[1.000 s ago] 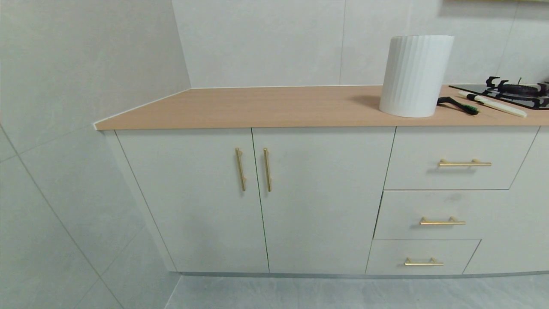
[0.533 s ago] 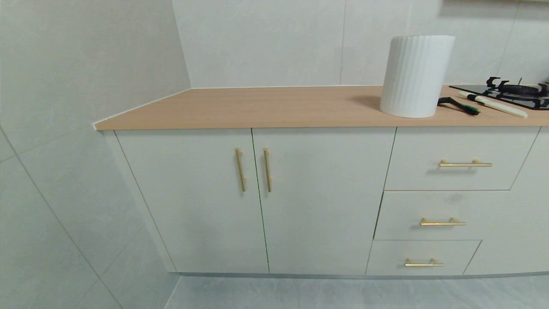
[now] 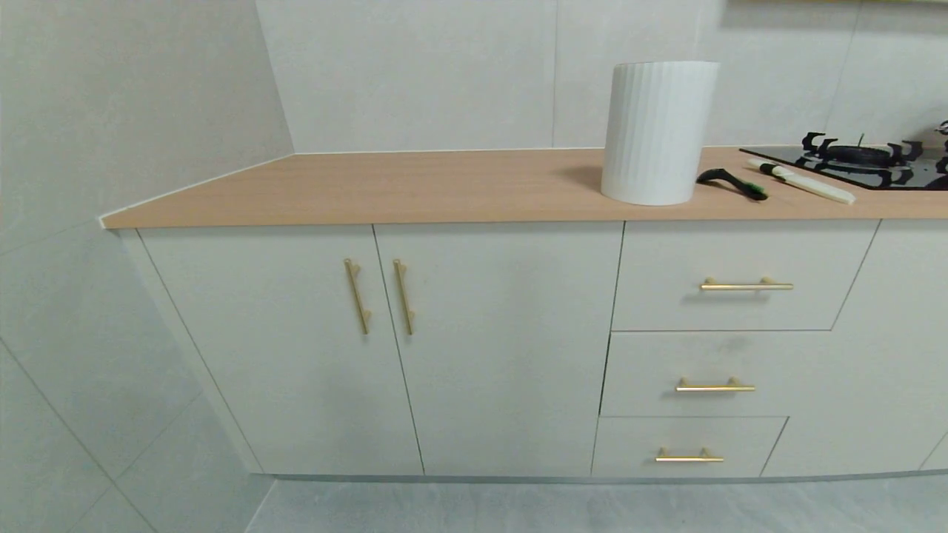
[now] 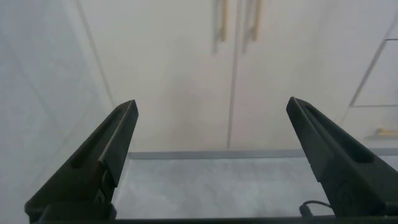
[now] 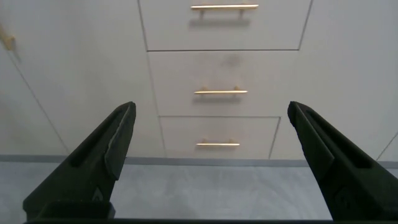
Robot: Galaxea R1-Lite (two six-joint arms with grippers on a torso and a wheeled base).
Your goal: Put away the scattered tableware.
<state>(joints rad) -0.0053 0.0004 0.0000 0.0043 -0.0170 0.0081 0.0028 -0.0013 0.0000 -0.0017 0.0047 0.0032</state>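
Two utensils in head view, cream knife (image 3: 803, 182) and black green-tipped tool (image 3: 732, 183), lie on counter (image 3: 415, 185) right of white holder (image 3: 655, 133) by hob (image 3: 859, 159), long axes far-left to near-right; left wrist view, left gripper (image 4: 210, 106) splayed wide facing cupboard doors (image 4: 186, 68); right wrist view, right gripper (image 5: 210, 107) splayed wide facing drawers (image 5: 224, 74).

Light is even and soft throughout, seemingly from overhead, and we note no hard glare. The white canister (image 3: 655, 133) throws a faint shadow onto the desk (image 3: 407, 185) on its left side. The top drawer handle (image 3: 746, 285) leaves a thin shadow just beneath it. The stove (image 3: 859, 159) glass carries a dull reflection. In the head view, cabinet (image 3: 503, 333) lines bow toward the edges. The left gripper (image 4: 210, 104) and right gripper (image 5: 210, 107) read dark, their jaws in shade against pale fronts.
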